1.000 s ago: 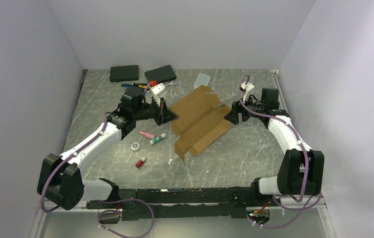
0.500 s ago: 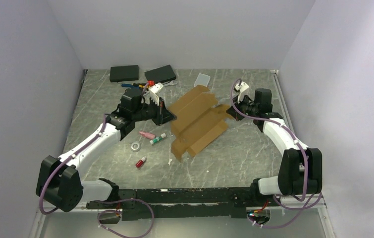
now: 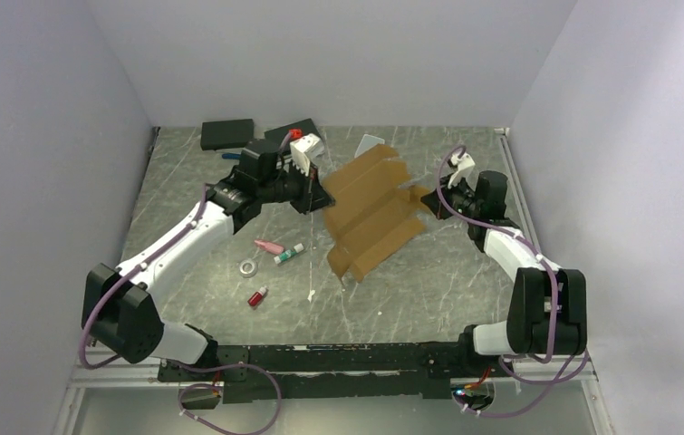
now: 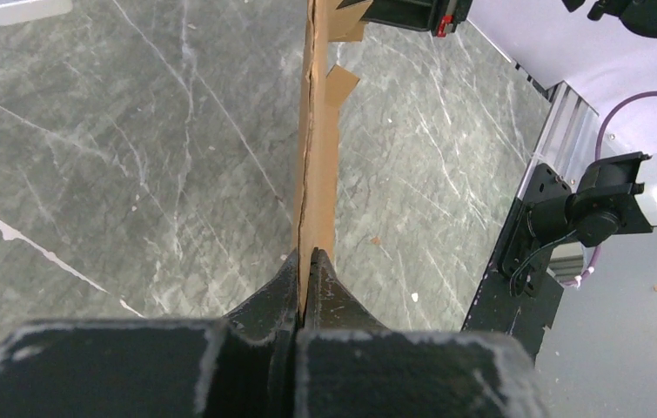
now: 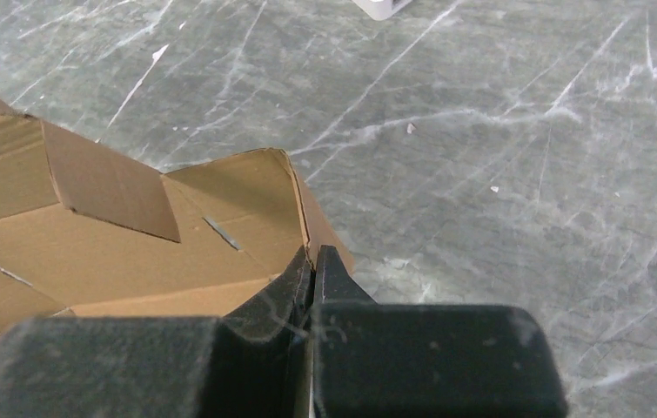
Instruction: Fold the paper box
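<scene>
Top external view: the paper box (image 3: 374, 213) is an unfolded brown cardboard sheet with creases and flaps. It lies slantwise over the middle of the bench (image 3: 465, 272), one end toward the back wall and the other toward the arm bases. The left fingers (image 3: 320, 196) are clamped on its left edge near the far corner. The right fingers (image 3: 428, 201) are clamped on a flap at its right edge, so the sheet spans between the two arms. Whether its near end rests on the bench cannot be told.

Left wrist view: the sheet (image 4: 316, 174) shows edge-on as a thin brown strip running straight away from the tightly closed fingers (image 4: 294, 279), with the marbled bench surface behind it.

Right wrist view: the fingers (image 5: 329, 279) are pressed together on the corner of a flap whose edge curls upward. The rest of the cardboard (image 5: 90, 235) spreads to the left, and one smaller flap stands up from it.

On the bench to the left of the sheet lie a pink tube (image 3: 268, 246), a small green tube (image 3: 288, 255), a ring of tape (image 3: 247, 267) and a small red bottle (image 3: 257, 296). Near the back wall sits a flat black box (image 3: 226, 133), and a white plastic case (image 3: 370, 145) lies just beyond the sheet's far end.
</scene>
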You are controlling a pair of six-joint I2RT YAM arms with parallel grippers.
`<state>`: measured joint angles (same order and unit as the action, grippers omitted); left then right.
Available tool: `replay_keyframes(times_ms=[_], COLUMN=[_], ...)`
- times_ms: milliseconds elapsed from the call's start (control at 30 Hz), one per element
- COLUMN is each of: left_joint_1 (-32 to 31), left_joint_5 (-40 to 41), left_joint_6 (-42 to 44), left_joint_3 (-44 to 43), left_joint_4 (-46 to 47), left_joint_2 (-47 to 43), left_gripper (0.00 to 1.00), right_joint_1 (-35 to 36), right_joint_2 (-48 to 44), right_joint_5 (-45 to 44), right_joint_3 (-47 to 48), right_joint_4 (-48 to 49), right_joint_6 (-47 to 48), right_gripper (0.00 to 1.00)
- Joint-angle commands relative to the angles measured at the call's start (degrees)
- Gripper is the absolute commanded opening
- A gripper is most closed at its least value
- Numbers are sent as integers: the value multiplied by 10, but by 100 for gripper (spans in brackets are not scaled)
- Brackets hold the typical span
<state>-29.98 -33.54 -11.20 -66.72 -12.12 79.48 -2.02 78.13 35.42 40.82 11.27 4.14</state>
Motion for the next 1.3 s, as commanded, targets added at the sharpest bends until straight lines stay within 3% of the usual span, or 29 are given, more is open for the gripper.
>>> replay_keyframes(times_ms=[0, 567, 900, 1267], left_joint_1=[-15, -43, -43, -43], left_joint_5=[24, 58, 83, 70], left_joint_6=[28, 53, 27, -3], left_joint_3=[-35, -81, -60, -29], left_joint_4=[-57, -125, -96, -59], left_joint_2=[22, 99, 103, 92], left_gripper=[0, 0, 0, 0], right_joint_1=[-27, -35, -31, -14], right_joint_2=[20, 58, 74, 98], right_joint_5=[51, 155, 183, 190], right_joint_3=[-6, 7, 20, 43], right_joint_4=[59, -24, -68, -129], right_joint_6=[-20, 23, 39, 49], right_gripper=[0, 0, 0, 7])
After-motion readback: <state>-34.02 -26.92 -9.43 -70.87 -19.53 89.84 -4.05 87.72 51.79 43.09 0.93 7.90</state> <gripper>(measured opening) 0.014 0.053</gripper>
